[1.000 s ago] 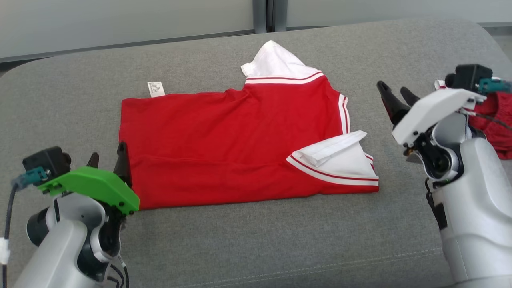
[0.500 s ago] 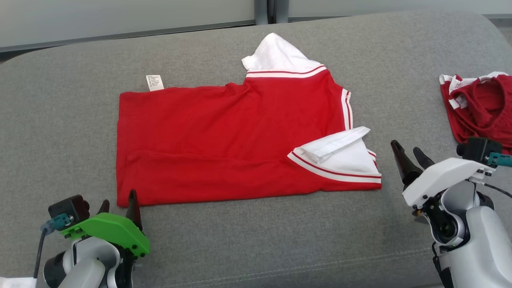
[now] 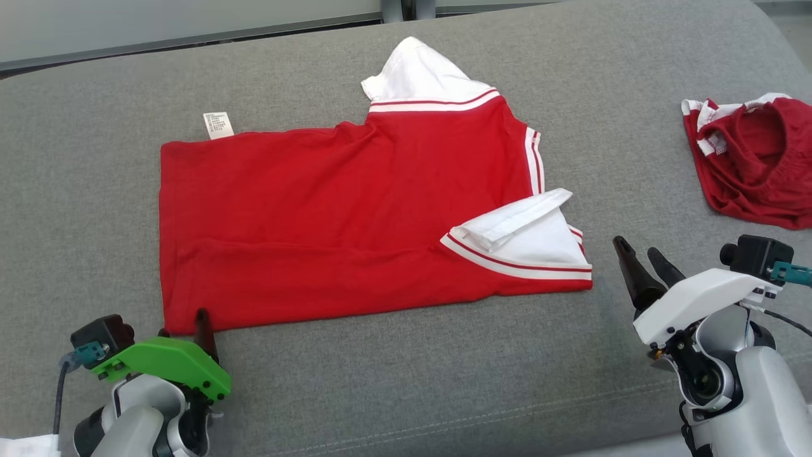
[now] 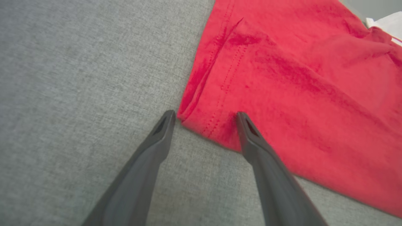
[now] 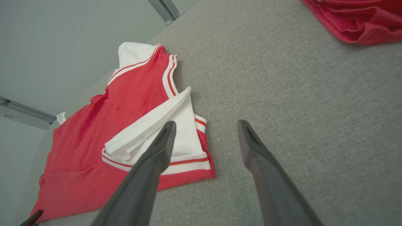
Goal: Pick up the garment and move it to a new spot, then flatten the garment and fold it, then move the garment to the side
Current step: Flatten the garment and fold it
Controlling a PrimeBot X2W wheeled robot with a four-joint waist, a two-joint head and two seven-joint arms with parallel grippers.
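Before me: grey woven cushion [image 3: 393, 381], stitched seam [image 3: 482, 420] near its front edge; behind it, pale wall panels [image 3: 158, 22] and a grey upright [image 3: 409, 7].

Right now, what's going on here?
Two-armed robot folding a red shirt on a grey cushion. The shirt lies flat, one white sleeve tucked over it. Its left gripper is open at the near left corner; right gripper is open beside the sleeve. Neither holds cloth. Another red garment lies far right.

A folded red-and-white cotton shirt [image 3: 330, 222] lies mid-frame on the grey fabric cushion [image 3: 406, 381]. A crumpled red cloth garment [image 3: 755, 171] lies upper right, well apart. The left fingers [image 3: 204, 330] are at the shirt's lower-left corner; the right fingers [image 3: 629, 273] are lower right, beside the shirt.
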